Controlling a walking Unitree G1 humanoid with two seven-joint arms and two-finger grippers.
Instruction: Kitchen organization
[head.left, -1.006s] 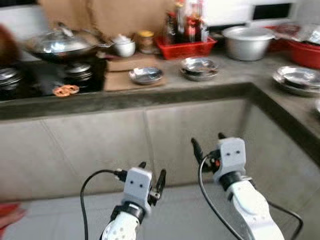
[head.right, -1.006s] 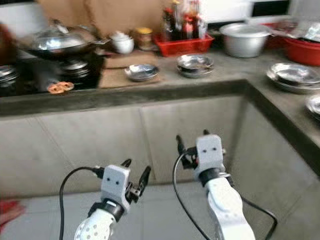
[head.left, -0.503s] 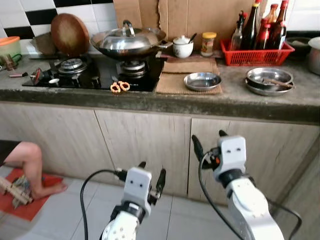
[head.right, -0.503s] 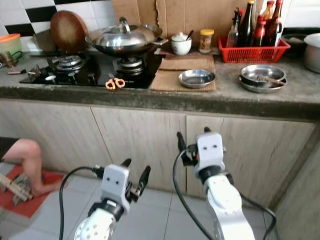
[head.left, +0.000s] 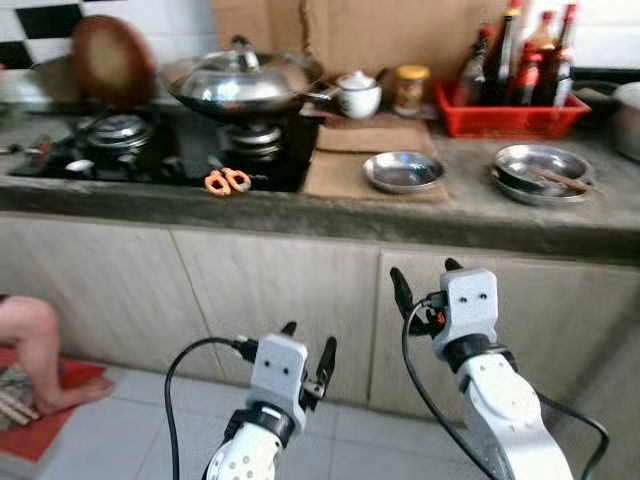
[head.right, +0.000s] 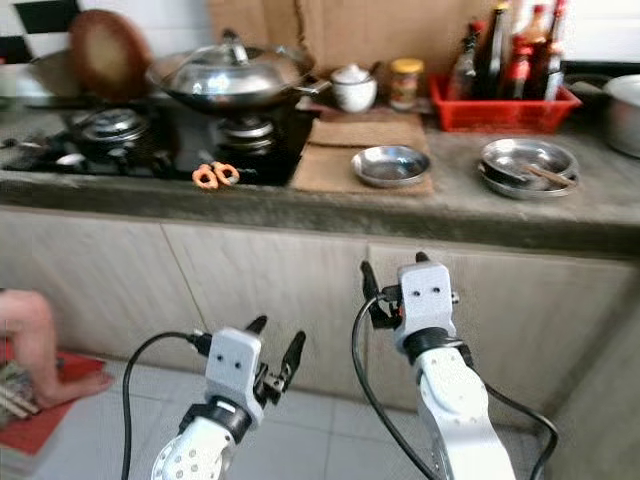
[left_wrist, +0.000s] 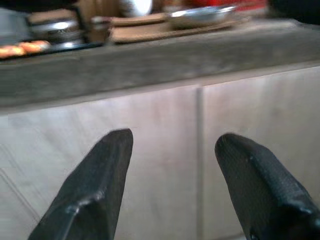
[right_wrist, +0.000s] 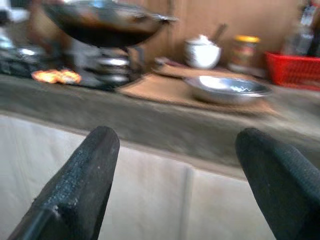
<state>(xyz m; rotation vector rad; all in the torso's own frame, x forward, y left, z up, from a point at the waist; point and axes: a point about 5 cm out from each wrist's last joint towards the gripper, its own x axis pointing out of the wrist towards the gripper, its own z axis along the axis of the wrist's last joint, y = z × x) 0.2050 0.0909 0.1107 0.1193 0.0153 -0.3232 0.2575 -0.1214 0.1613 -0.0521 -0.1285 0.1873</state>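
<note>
A grey stone kitchen counter (head.left: 330, 205) runs across in front of me. On it stand a lidded wok (head.left: 240, 85) on a black gas hob (head.left: 150, 150), orange-handled scissors (head.left: 228, 180), a steel dish (head.left: 403, 171) on a brown mat, a second steel dish (head.left: 540, 168) and a red basket of bottles (head.left: 510, 100). My left gripper (head.left: 307, 350) is open and empty, low before the cabinet doors. My right gripper (head.left: 425, 285) is open and empty, higher, just under the counter edge. Through the right wrist view I see the steel dish (right_wrist: 227, 89) between the fingers (right_wrist: 80, 185).
A white lidded pot (head.left: 357, 95) and a jar (head.left: 410, 88) stand by cardboard at the back wall. A round wooden board (head.left: 105, 55) leans behind the hob. A person's leg (head.left: 35, 340) rests on a red mat (head.left: 45, 420) on the tiled floor at my left. Wooden cabinet doors (head.left: 270, 300) face me.
The view swung left from the counter corner to the hob one second ago, and has since shifted slightly. Both grippers kept their pose, open.
</note>
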